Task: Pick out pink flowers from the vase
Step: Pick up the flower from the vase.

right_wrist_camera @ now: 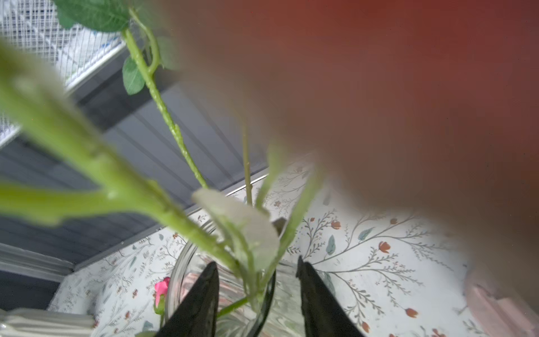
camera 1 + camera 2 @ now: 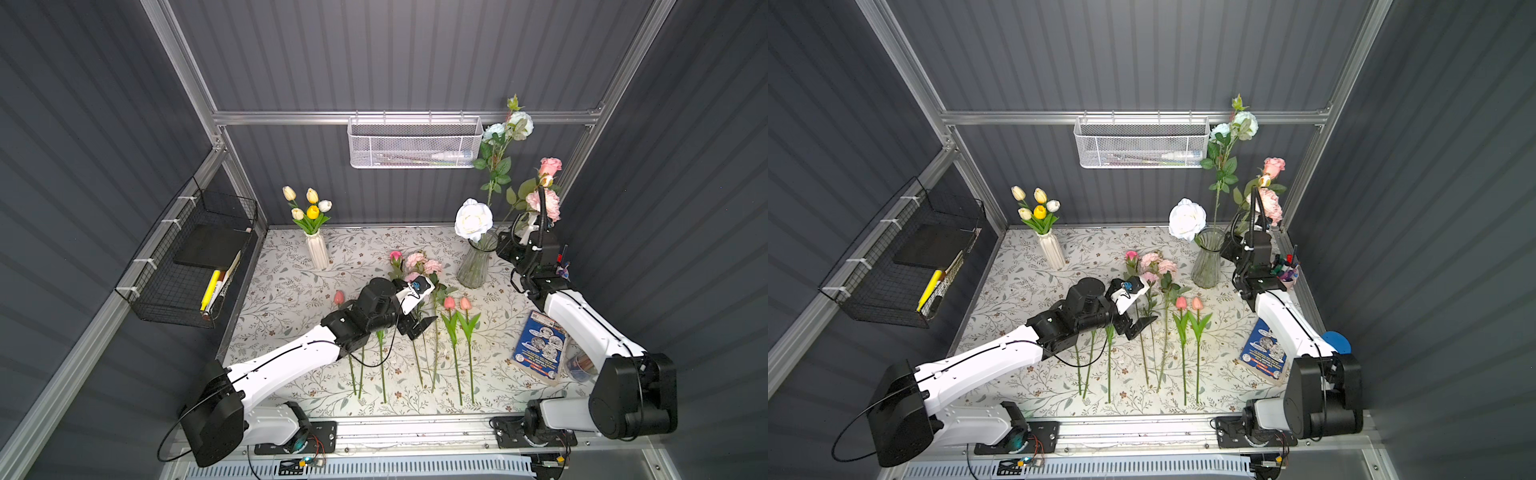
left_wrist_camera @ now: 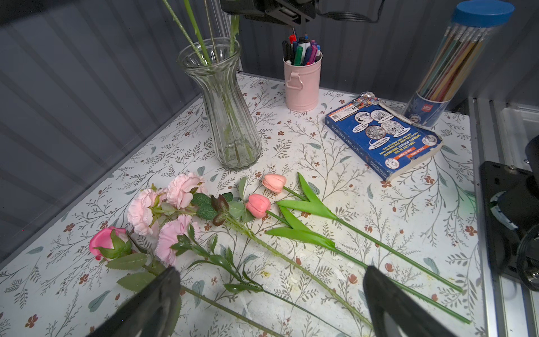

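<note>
The glass vase (image 2: 473, 262) (image 3: 230, 116) stands at the back right and holds several green stems. A pink rose (image 2: 550, 165) and a pink carnation spray (image 2: 544, 203) rise from it, to the right of the taller stems. My right gripper (image 1: 258, 274) hovers over the vase rim (image 1: 180, 262), open, with green stems between its jaws and none pinched. Pink flowers lie in a row on the table: a rose (image 3: 108, 242), carnations (image 3: 163, 204) and tulips (image 3: 258, 205) (image 2: 339, 297). My left gripper (image 3: 271, 280) (image 2: 419, 326) hangs open above their stems.
A large white rose (image 2: 473, 220) and pale blue roses (image 2: 509, 126) share the glass vase. A white ribbed vase (image 2: 318, 251) of yellow and cream tulips stands back left. A blue book (image 2: 540, 345), pink pen pot (image 3: 302, 84) and pencil tube (image 3: 455, 67) are at the right.
</note>
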Robot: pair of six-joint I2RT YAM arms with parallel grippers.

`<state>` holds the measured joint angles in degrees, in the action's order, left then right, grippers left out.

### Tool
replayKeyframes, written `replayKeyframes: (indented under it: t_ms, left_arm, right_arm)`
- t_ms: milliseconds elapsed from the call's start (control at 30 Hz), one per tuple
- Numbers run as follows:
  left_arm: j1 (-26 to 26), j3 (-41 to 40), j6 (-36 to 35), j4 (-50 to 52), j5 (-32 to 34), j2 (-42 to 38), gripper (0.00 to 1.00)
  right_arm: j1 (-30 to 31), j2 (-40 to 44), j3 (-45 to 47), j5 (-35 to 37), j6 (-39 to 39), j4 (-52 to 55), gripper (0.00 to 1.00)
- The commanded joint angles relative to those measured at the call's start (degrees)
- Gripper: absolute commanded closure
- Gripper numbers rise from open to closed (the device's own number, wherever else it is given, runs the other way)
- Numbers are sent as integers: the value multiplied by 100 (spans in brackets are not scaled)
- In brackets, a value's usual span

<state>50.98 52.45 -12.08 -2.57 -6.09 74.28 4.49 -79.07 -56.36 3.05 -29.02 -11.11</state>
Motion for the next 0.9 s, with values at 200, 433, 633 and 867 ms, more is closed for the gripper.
replayKeyframes:
  t_ms: [200,433,633,867]
  left_arm:
    - [35,176,-111,39,-118,86,1]
    - [28,187,-111,47,-105,104,1]
    - [28,187,-120,47,-97,122,1]
    - [35,186,-143,55,-78,117,1]
  right_arm:
    - [-38,-153,-270,-208,-135,-176,85]
    - [-45,-52,-314,-225,-49,-84,100]
    - [-45,68,-648,-422,228,374,100]
    - [-28,342,-982,-401,942,963,100]
